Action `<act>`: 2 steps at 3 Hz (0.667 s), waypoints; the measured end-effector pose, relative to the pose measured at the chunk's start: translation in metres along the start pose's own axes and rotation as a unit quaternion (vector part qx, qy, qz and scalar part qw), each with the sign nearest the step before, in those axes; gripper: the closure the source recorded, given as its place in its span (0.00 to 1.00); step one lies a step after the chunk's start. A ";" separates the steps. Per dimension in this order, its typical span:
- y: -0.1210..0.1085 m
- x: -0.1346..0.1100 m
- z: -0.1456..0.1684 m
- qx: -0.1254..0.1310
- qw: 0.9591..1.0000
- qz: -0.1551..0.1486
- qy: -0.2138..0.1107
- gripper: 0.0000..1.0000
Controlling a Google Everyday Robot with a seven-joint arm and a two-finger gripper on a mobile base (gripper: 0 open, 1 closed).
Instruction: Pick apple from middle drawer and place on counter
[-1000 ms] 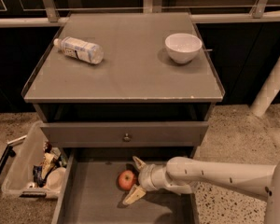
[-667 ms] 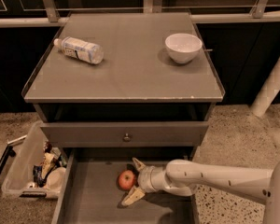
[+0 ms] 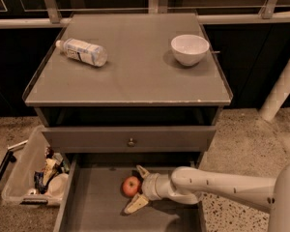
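Apple: the apple [image 3: 131, 186] sits on the floor of the middle drawer [image 3: 94, 207], toward the back and roughly mid-width, red with a pale patch showing.

Claw position: the claw [image 3: 137, 188] is down inside the pulled-out drawer, reaching in from the right on a white arm [image 3: 217, 186] that lies almost level across the drawer's right wall.

Direction: the apple lies straight off the claw's tip, to the left along the arm's own line, so the reach and the target are on one axis.

Long axis: the apple is round, so no axis matters; any squeeze across its middle should serve.

Claw opening: the fingers stand spread wide, one tip behind the apple toward the cabinet, the other in front toward the camera, with the fruit between them.

Contact: the apple looks to be just inside the mouth and perhaps touching the palm side, but the dim drawer makes that hard to confirm; nothing is gripped yet.

Next move, as a judgement: closing across the apple seems the step in hand, then a lift clear of the upper drawer front [image 3: 130, 138].

Destination: the tabletop [image 3: 130, 76] above is well apart from the apple and carries a lying bottle [image 3: 82, 51] at left and a white bowl [image 3: 189, 49] at right, with bare surface between.
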State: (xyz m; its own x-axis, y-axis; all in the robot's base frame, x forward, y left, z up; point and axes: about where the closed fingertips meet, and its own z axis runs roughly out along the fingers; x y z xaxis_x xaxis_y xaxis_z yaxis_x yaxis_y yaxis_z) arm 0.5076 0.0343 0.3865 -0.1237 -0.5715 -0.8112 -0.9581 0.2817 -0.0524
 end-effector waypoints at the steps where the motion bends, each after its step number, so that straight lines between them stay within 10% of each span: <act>1: 0.000 0.000 0.000 0.000 1.000 0.000 0.000 0.19; 2: 0.000 0.000 0.000 0.000 1.000 0.000 0.000 0.43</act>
State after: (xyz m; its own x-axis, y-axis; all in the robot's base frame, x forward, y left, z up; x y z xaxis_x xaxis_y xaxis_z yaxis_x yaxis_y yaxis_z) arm 0.5076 0.0343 0.3865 -0.1237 -0.5715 -0.8112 -0.9581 0.2816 -0.0523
